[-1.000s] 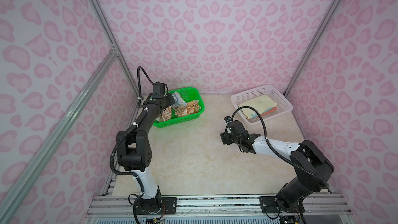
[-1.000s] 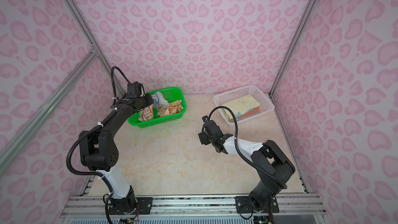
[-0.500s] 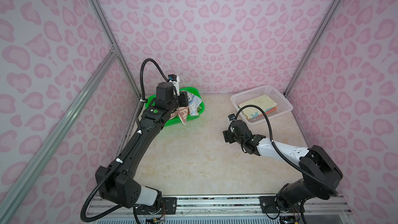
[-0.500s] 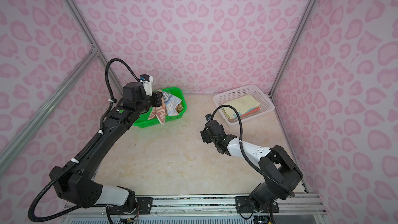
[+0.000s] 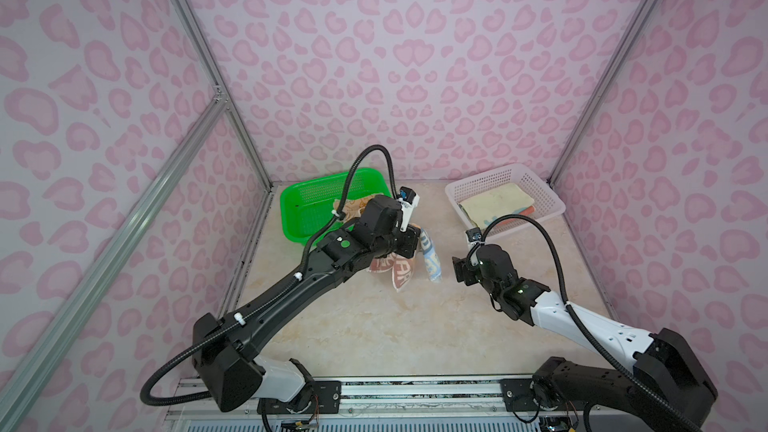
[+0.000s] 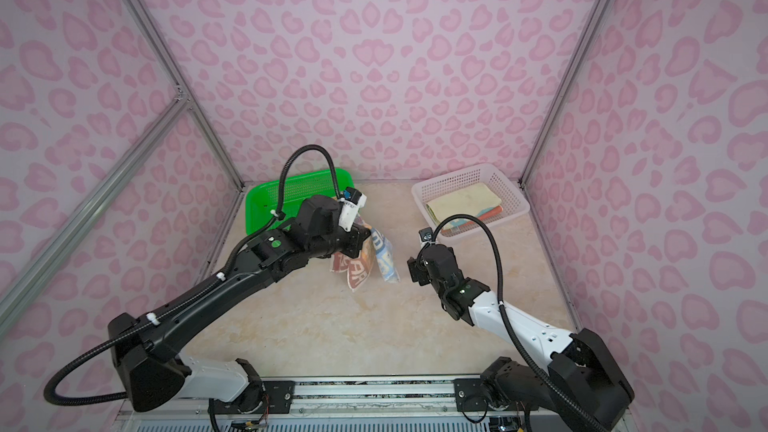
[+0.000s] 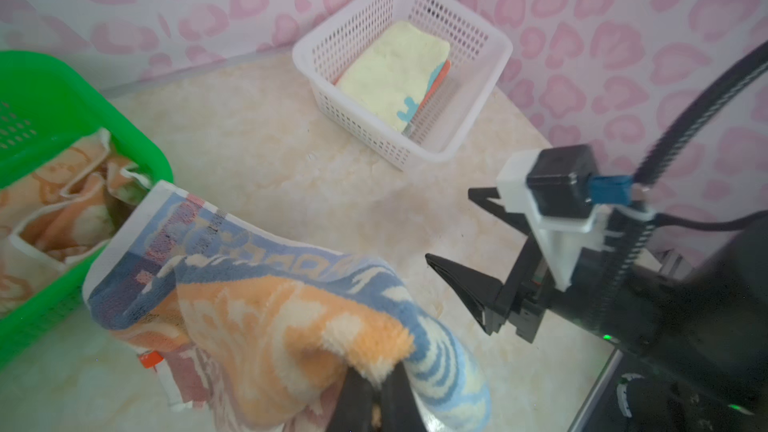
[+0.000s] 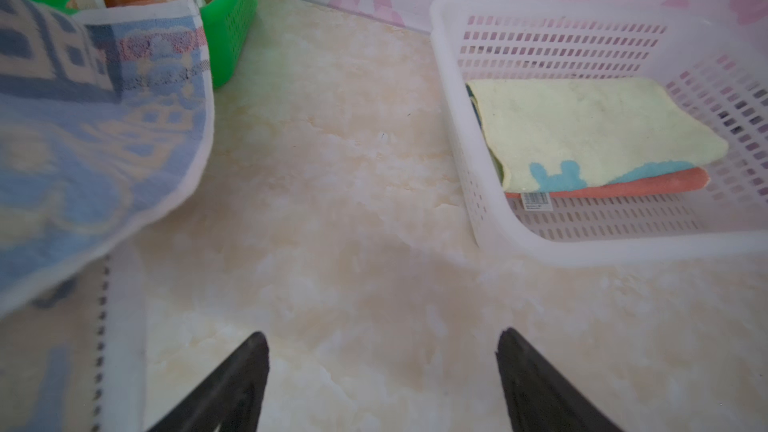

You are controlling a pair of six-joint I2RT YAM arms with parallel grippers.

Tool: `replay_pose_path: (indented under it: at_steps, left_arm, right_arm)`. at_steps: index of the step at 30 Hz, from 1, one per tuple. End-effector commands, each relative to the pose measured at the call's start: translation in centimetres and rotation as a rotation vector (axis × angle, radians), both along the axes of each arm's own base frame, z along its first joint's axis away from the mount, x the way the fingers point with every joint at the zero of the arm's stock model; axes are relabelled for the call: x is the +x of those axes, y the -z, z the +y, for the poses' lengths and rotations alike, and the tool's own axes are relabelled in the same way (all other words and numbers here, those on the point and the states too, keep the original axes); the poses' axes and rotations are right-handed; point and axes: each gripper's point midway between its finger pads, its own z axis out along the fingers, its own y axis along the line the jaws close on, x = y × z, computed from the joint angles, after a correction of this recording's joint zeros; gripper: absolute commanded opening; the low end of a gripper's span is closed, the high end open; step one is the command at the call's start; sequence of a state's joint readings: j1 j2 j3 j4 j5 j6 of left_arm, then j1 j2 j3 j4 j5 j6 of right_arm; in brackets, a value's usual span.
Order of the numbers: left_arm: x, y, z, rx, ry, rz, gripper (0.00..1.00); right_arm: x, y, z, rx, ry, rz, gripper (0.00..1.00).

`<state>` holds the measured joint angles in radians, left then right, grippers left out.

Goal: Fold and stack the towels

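Note:
My left gripper [image 7: 376,384] is shut on the striped towel [image 7: 270,305], pinching a bunched orange and blue fold. The towel [image 5: 401,272] hangs crumpled above the table between the two baskets, its brown part showing white letters. An orange towel [image 5: 353,205] lies crumpled in the green basket [image 5: 307,201]. A folded pale yellow-green towel [image 8: 582,126] rests on a folded coral towel [image 8: 623,189] in the white basket [image 8: 457,118]. My right gripper [image 8: 382,338] is open and empty, low over the table just right of the hanging towel [image 8: 83,139].
The green basket [image 6: 266,201] stands at the back left and the white basket [image 6: 515,201] at the back right, both near the pink patterned walls. Marbled tabletop [image 5: 395,334] stretches in front of both grippers. A metal rail [image 5: 415,384] runs along the front edge.
My left arm lifted the striped towel out of the green basket and carried it right, over the table. My right gripper drifted slightly right and stayed open.

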<state>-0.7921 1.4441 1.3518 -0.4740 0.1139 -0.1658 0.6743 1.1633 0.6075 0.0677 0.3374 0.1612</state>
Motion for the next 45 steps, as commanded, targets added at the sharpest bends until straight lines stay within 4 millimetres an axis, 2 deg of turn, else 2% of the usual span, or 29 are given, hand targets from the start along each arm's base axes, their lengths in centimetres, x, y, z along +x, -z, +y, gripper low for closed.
replay_pose_path:
  at_steps: [1, 6, 11, 16, 17, 18, 20, 23, 25, 29, 38, 42, 45]
  left_arm:
    - [-0.4, 4.5, -0.9, 0.076, -0.010, 0.118, 0.02]
    - [-0.5, 10.9, -2.9, 0.152, 0.011, 0.270, 0.02]
    - [1.1, 15.8, -2.6, 0.300, -0.041, 0.319, 0.02]
    - [4.1, 17.9, -1.9, 0.343, -0.125, 0.327, 0.03]
    - [4.4, 18.3, -1.6, 0.338, -0.142, 0.331, 0.06]
    - [4.9, 18.6, -1.3, 0.329, -0.163, 0.335, 0.16]
    - [5.8, 18.7, -0.5, 0.302, -0.205, 0.334, 0.45]
    - [6.4, 19.1, 1.1, 0.276, -0.259, 0.323, 0.74]
    - [6.3, 18.6, 1.4, 0.248, -0.245, 0.306, 0.98]
    - [5.3, 17.3, 1.5, 0.191, -0.202, 0.257, 0.98]
    - [3.8, 14.0, 4.0, 0.076, -0.227, 0.078, 0.98]
    - [3.6, 12.7, 4.9, 0.061, -0.240, 0.013, 0.98]
    - [3.4, 12.2, 5.3, 0.075, -0.234, -0.008, 0.98]
  right_arm:
    - [-0.6, -0.8, -0.9, -0.019, -0.006, -0.048, 0.86]
    - [-2.2, -1.1, -1.9, -0.006, -0.021, -0.060, 0.86]
    - [-3.6, -0.4, -0.8, 0.029, -0.112, -0.031, 0.86]
    - [-4.6, 0.7, 1.4, 0.046, -0.245, 0.016, 0.86]
    - [-4.8, 1.0, 1.8, 0.048, -0.267, 0.028, 0.86]
    - [-5.0, 1.4, 2.3, 0.050, -0.289, 0.041, 0.86]
    - [-5.2, 2.0, 3.2, 0.050, -0.322, 0.067, 0.87]
    - [-5.5, 3.4, 4.3, 0.045, -0.344, 0.118, 0.89]
    - [-5.6, 4.0, 5.3, 0.037, -0.357, 0.135, 0.90]
    - [-6.1, 5.3, 7.1, -0.015, -0.386, 0.142, 0.90]
    - [-6.1, 8.6, 10.5, -0.162, -0.396, 0.186, 0.91]
    - [-4.8, 9.8, 10.8, -0.214, -0.319, 0.244, 0.85]
    - [-4.8, 10.4, 11.9, -0.232, -0.342, 0.271, 0.76]
